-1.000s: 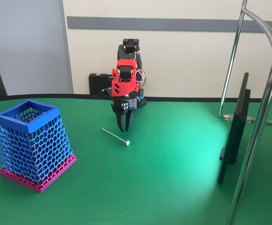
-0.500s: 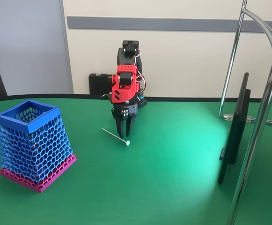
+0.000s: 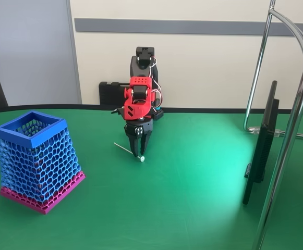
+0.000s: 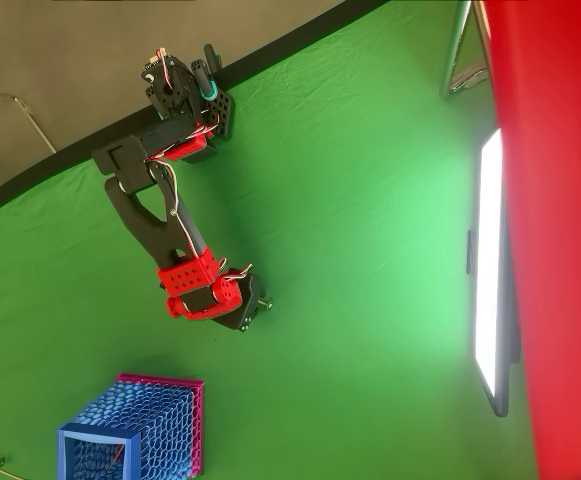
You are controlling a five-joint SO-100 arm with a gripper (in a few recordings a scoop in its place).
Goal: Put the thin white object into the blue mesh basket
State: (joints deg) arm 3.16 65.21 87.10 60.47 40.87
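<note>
Thin white object (image 3: 129,151) flat on the green table (image 3: 193,198), rounded tip toward the camera in the fixed view, well apart from the blue mesh basket (image 3: 36,159) standing at the left. Red-and-black arm (image 3: 138,99) folded forward, wrist pitched straight down, gripper (image 3: 138,148) poised right over the stick's tip end. Fingers slightly apart, straddling the stick without clamping it.

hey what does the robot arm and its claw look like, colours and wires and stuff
The arm has black links with red printed housings near the wrist, one dotted with small holes. Thin red and white wires loop along it. The claw has two slim, pointed black fingers. The base carries a teal part.
</note>
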